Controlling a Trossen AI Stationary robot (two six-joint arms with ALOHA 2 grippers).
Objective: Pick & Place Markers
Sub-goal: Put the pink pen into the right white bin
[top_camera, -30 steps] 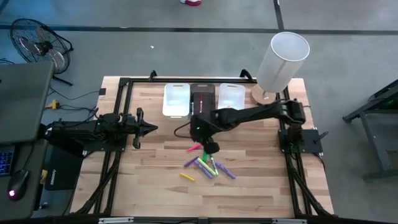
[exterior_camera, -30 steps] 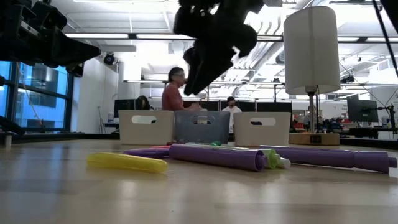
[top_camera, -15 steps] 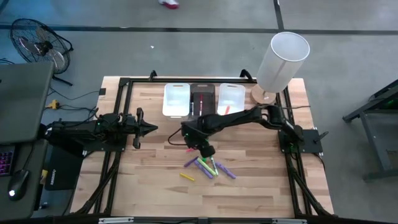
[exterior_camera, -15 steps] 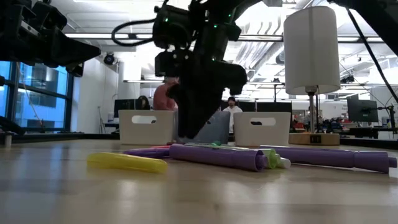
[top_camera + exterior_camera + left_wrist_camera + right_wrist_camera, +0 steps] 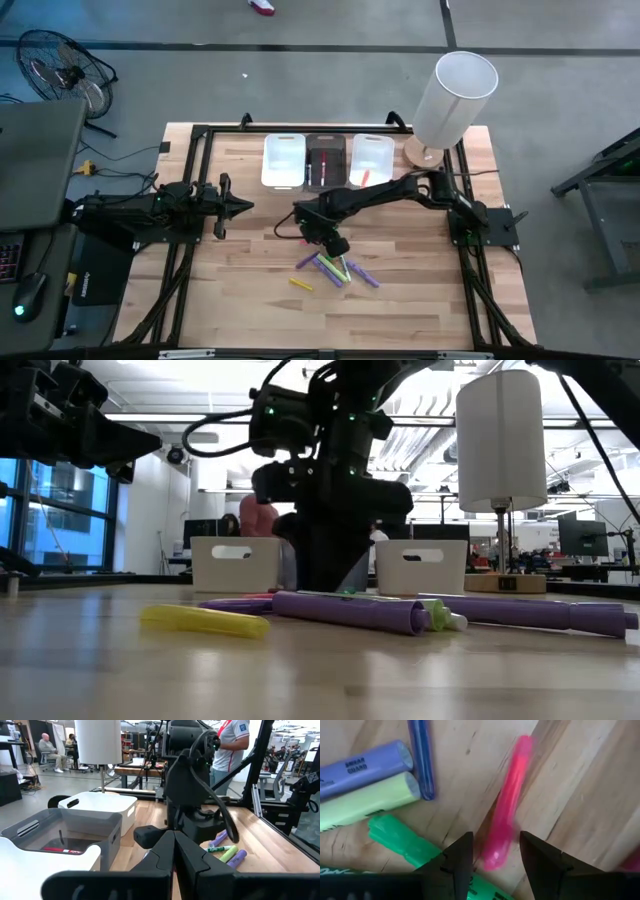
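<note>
Several markers lie loose on the wooden table: a pile of purple and green ones (image 5: 338, 268), a yellow one (image 5: 301, 285) and a pink one (image 5: 507, 805). My right gripper (image 5: 327, 240) points steeply down over the pink marker. It is open, with one finger on each side of the marker's end (image 5: 492, 860), and does not touch it. Purple, light green and green markers (image 5: 375, 785) lie beside it. My left gripper (image 5: 240, 207) waits shut and level at the table's left.
Three bins stand in a row at the far side: a white one (image 5: 283, 160), a dark one (image 5: 325, 160) with markers in it, and a white one (image 5: 371, 158) holding a red marker. A white lamp (image 5: 452, 95) stands at the far right corner.
My right gripper has come down from above the markers to just over the table at the pink marker, shifting slightly toward the table's left and tipping more steeply downward. The markers lie as before.
</note>
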